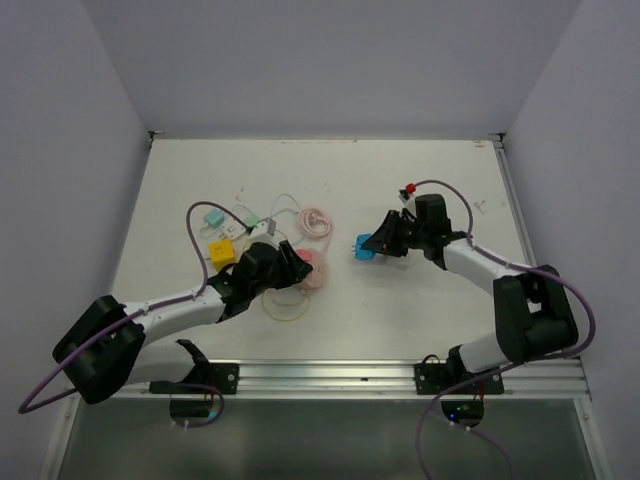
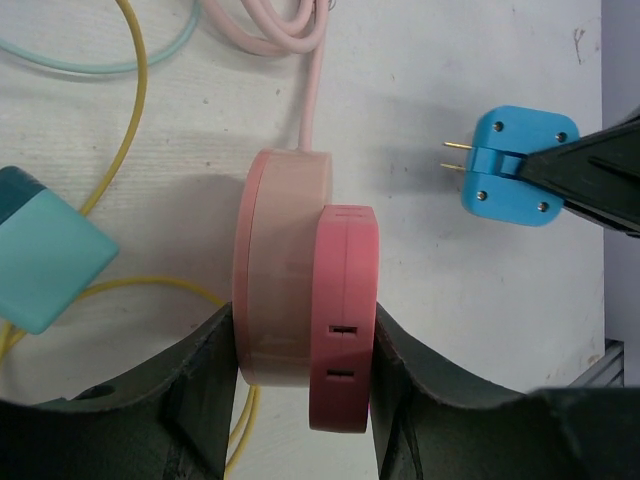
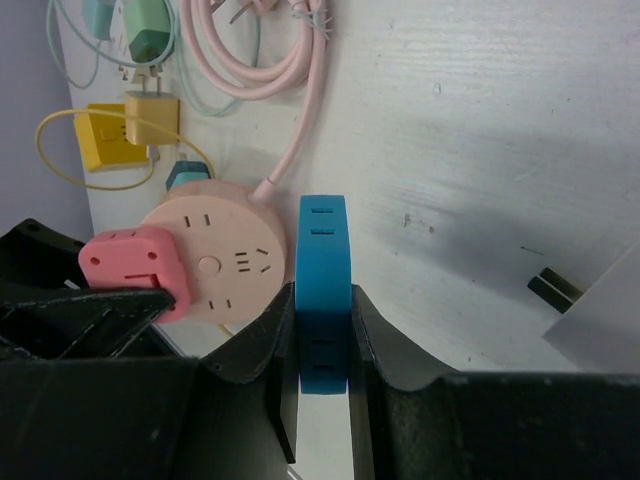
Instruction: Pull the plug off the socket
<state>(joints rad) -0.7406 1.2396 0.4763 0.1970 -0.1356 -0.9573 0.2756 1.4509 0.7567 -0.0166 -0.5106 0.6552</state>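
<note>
Plainly, the left gripper (image 2: 305, 330) clamped the socket (image 2: 285, 240), while the right gripper (image 3: 322, 300) pinched the blue plug (image 3: 322, 240), its prongs (image 2: 455, 147) clear of the socket.

- blue plug (image 2: 520, 165): smooth plastic with a slight sheen; its prongs (image 2: 455, 157) are shiny yellowish metal
- pink socket (image 2: 285, 250) and darker pink adapter (image 2: 345, 290): smooth, matt plastic
- gripper fingers (image 2: 190, 400): dull black plastic, finely ridged
- table (image 1: 440, 310): matt white, scuffed
- rail (image 1: 330, 375): brushed metal
</note>
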